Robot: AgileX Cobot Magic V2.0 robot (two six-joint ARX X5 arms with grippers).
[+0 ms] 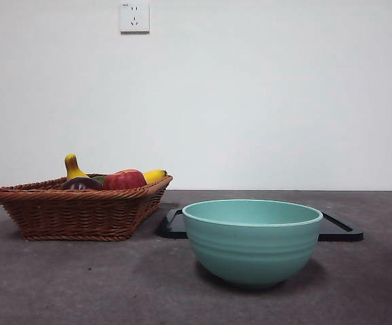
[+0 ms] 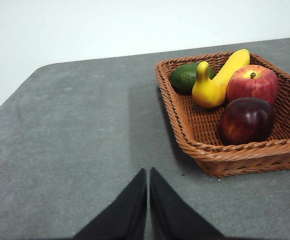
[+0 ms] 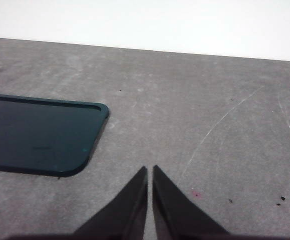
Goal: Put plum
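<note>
We see the plum [image 2: 246, 120] in the basket [image 2: 195, 130] beside the apple [image 2: 252, 83], squash [image 2: 207, 89] behind; both hands clenched, empty.

You see the plum [image 2: 246, 120], glossy and dark maroon, lying in the wicker basket [image 2: 195, 142] near its front rim, just beside the red apple [image 2: 252, 83].

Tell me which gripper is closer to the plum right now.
Left. The left gripper has the plum in its view, in the wicker basket. The right gripper sees only a black tray, with no plum in view.
</note>
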